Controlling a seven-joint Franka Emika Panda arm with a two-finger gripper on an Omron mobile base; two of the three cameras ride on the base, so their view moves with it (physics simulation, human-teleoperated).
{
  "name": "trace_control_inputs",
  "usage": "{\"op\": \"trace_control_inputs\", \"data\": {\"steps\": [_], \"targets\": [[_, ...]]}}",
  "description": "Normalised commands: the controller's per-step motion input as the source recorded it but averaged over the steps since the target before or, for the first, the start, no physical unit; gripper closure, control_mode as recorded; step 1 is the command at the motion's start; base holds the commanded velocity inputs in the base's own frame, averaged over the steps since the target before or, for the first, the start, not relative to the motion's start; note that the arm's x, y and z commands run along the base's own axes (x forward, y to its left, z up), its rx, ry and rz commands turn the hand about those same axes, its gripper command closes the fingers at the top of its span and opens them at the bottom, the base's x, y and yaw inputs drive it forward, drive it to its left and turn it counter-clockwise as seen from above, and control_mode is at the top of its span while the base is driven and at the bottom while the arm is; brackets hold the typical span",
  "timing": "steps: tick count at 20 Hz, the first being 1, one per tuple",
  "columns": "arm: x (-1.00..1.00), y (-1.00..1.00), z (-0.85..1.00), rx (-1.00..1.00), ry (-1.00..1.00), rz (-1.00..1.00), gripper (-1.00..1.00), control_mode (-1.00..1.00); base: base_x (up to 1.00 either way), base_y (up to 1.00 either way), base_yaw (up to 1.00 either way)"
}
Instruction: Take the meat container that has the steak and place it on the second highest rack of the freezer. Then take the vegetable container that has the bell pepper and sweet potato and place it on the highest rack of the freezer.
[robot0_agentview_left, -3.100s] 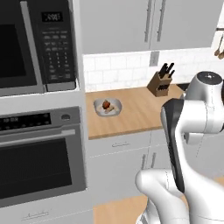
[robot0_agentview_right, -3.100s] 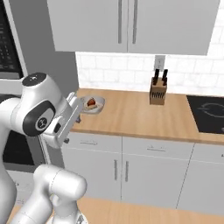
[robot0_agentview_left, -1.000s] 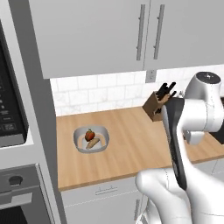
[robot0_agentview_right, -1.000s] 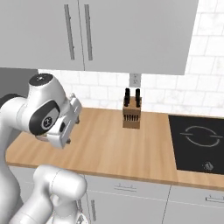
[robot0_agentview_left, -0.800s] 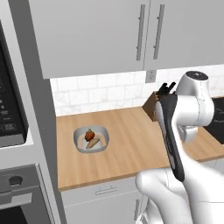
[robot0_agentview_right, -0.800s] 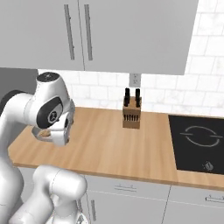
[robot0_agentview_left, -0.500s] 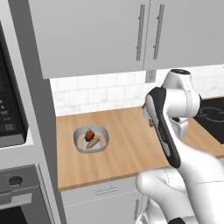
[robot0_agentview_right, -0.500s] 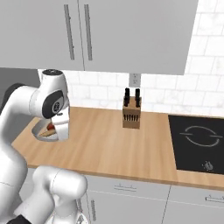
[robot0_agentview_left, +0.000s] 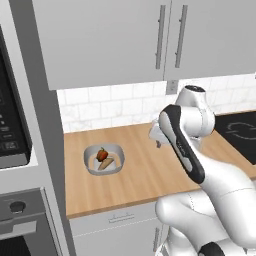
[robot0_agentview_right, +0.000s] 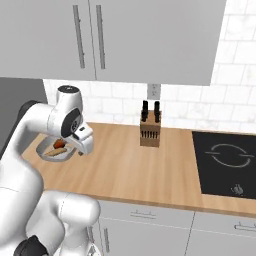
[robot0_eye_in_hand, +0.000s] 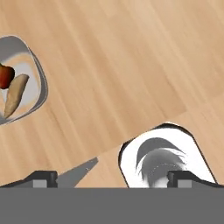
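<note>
While your gripper (robot0_eye_in_hand: 111, 177) hangs empty over the wooden counter (robot0_agentview_left: 145, 170) with its fingers spread wide, the vegetable container (robot0_agentview_left: 103, 159) sits near the counter's left edge, holding the bell pepper (robot0_agentview_left: 102, 153) and the sweet potato (robot0_agentview_left: 105, 163). Travel left until the fingers straddle one thin wall, lower squarely, then close. Lift it level so nothing rolls out.

A rendered home kitchen: a wooden counter (robot0_agentview_left: 145, 170) under grey wall cabinets (robot0_agentview_right: 125, 35), a white tiled backsplash (robot0_agentview_left: 115, 107), a knife block (robot0_agentview_right: 150, 131), a black cooktop (robot0_agentview_right: 227, 162) and a built-in oven (robot0_agentview_left: 25, 225).
</note>
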Motion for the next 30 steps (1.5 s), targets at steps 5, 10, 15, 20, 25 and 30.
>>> {"op": "trace_control_inputs", "data": {"steps": [5,10,15,20,25,30], "targets": [[0.56,0.57,-0.08,0.00,0.06,0.23,-1.00,-1.00,0.00,0.00,0.00],[0.23,0.50,-0.21,-0.01,0.20,0.16,-1.00,-1.00,0.00,0.00,0.00],[0.29,0.27,-0.66,-0.07,0.04,0.15,-1.00,-1.00,0.00,0.00,0.00],[0.16,0.09,-0.30,-0.04,0.00,0.10,-1.00,-1.00,0.00,0.00,0.00],[0.42,0.01,-0.16,0.00,0.00,0.05,-1.00,-1.00,0.00,0.00,0.00],[0.48,0.22,-0.31,-0.03,0.00,0.03,-1.00,-1.00,0.00,0.00,0.00]]}}
